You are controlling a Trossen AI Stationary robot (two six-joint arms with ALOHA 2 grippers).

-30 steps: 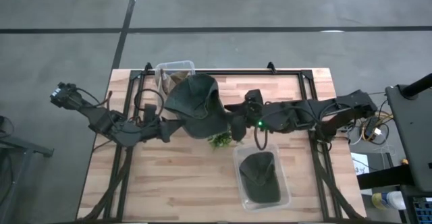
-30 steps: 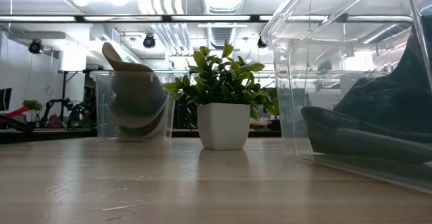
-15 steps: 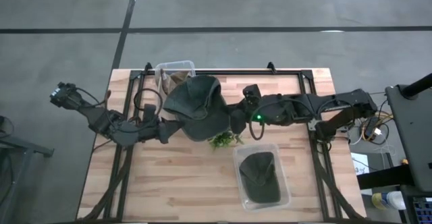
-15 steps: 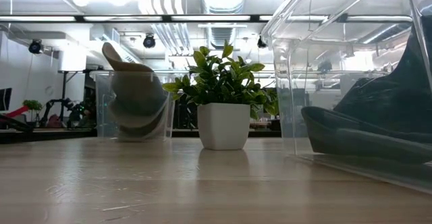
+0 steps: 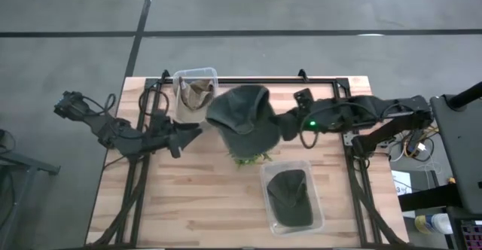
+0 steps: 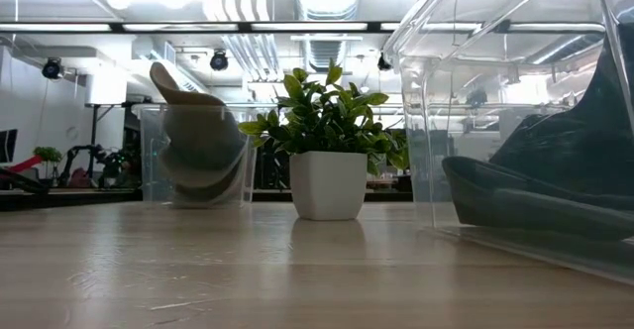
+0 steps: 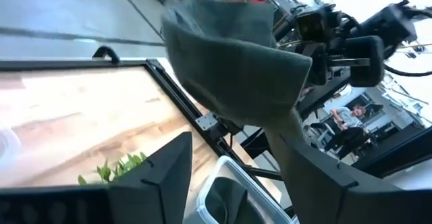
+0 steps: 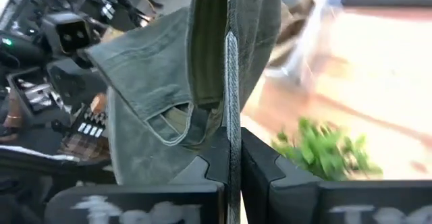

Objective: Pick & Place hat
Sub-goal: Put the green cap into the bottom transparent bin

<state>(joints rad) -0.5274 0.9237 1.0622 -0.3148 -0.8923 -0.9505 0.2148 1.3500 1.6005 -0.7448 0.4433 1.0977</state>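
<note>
A dark green hat (image 5: 242,117) hangs in the air above the small potted plant (image 5: 248,158), with my right gripper (image 5: 280,126) shut on its right side. In the right wrist view the hat (image 8: 169,82) spreads out beyond the shut fingers. My left gripper (image 5: 190,135) is open just left of the hat and apart from it. In the left wrist view the hat (image 7: 229,55) hangs ahead of the spread fingers, with nothing between them. My right gripper pinches a thin edge of the hat (image 8: 231,126) between its two fingers. The fingers come about level from the table's right side. The hat is lifted clear of the table and hangs over the plant.
A clear bin (image 5: 196,92) with a tan hat (image 6: 193,156) stands at the far left. A second clear bin (image 5: 292,197) near the front holds another dark hat (image 6: 555,170). The plant's white pot (image 6: 325,185) stands between the two bins. Black frame rails (image 5: 316,82) run along the table's far edge.
My right gripper has taken hold of the hat and carried it toward the table's right edge. My left gripper has let go of the hat's left side and now stands apart from it.
</note>
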